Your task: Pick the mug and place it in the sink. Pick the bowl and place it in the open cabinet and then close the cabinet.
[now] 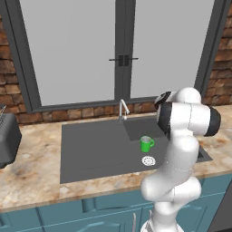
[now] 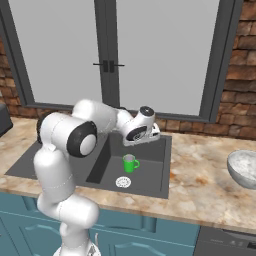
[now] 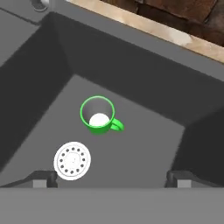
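Hovering above the sink (image 2: 150,165), the claw (image 3: 111,179) stands spread wide, its two dark fingertips (image 3: 41,178) well apart and closed on nothing. The green mug (image 3: 98,116) stands upright on the basin floor, free of the claw, just beside the round silver drain (image 3: 72,160). The grey bowl (image 2: 245,169) sits on the worktop (image 2: 200,185) far to the right.

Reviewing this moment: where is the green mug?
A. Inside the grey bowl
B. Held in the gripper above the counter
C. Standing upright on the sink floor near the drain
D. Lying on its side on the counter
C. The mug stands upright on the floor of the sink, close to the round drain, with the open gripper above it and holding nothing.
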